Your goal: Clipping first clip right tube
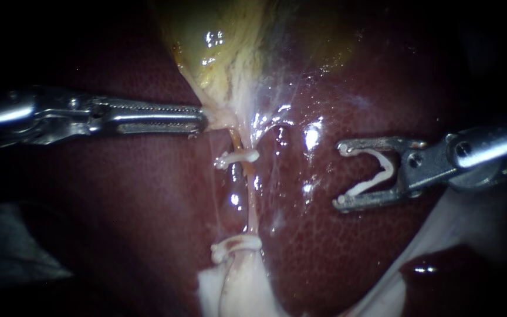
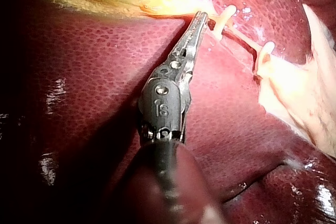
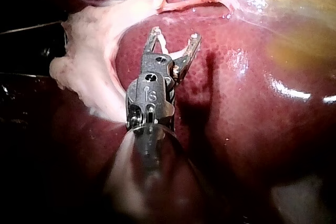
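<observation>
The right instrument (image 1: 340, 175) carries a tool whose jaws stand spread wide. A white loaded clip (image 1: 387, 167) sits between them, one leg lying along each jaw, so the tool grips the clip from both sides. The clip is open in a V and its mouth faces straight ahead of the tool, towards the tube (image 1: 249, 205).

The tube lies ahead of that open mouth and clear of it, with a stretch of bare, glistening liver (image 1: 335, 246) between the two. It is a thin, pale strand. Its long axis runs crosswise to the right tool's line, from the narrow end of the gallbladder (image 1: 218, 41) to a pad of pale tissue (image 1: 242, 287). Two white clips sit across it. The upper clip (image 1: 237, 157) is near the gallbladder end and the lower clip (image 1: 233, 246) is where the tube meets the pale tissue. Both lie at right angles to the tube, on the side away from the right tool.

The left instrument (image 1: 202, 120) reaches in from the far side of the tube, and its long, slim tool points at the right tool. Its jaws are pressed together, and their tips seem to pinch the gallbladder's narrow end just beside the upper clip, though glare there makes the grip hard to judge.
</observation>
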Available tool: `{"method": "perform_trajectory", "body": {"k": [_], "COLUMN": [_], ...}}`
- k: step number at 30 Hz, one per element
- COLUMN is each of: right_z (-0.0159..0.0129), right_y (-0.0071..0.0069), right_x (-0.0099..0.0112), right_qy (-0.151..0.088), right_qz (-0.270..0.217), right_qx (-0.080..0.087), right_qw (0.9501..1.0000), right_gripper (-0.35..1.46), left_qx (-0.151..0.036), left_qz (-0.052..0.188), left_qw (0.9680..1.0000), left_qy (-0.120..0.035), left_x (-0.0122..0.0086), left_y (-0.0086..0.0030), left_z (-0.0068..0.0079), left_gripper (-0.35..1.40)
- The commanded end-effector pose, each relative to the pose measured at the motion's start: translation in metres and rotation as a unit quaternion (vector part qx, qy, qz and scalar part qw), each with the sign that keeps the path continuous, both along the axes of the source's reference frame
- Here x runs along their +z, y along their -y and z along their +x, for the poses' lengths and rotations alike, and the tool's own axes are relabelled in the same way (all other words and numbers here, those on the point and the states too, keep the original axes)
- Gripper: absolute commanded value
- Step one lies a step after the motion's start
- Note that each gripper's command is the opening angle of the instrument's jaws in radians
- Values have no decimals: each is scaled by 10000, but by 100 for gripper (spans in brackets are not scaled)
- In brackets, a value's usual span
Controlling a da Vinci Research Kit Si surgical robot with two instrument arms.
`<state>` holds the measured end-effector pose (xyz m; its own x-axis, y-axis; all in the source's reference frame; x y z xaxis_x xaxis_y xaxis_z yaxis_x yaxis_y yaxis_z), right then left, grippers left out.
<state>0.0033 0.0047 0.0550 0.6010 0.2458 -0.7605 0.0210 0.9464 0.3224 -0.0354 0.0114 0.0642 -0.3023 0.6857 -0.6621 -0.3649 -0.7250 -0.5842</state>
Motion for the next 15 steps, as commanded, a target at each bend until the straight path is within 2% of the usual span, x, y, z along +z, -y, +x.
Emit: {"method": "perform_trajectory", "body": {"k": [1,5,11,13,15], "right_z": [0,0,1,2,3], "right_y": [0,0,0,0,-1], "right_x": [0,0,1,1,1], "right_qy": [-1,-1,-20,-54,-128], "right_qz": [-4,-4,22,67,173], "right_qx": [-7,-7,-31,-77,-201], "right_qw": [10000,10000,10000,9999,9996], "right_gripper": [50,50,50,50,50], "left_qx": [4,45,-85,-147,-158], "left_qz": [4,50,62,84,86], "left_qw": [10000,10000,9999,9999,9998], "left_qy": [5,45,20,20,12], "left_x": [-2,-18,-56,-65,-68], "left_y": [-1,-5,-16,-18,-18], "left_z": [2,15,45,53,55], "left_gripper": [-35,-35,-35,-35,-35]}}
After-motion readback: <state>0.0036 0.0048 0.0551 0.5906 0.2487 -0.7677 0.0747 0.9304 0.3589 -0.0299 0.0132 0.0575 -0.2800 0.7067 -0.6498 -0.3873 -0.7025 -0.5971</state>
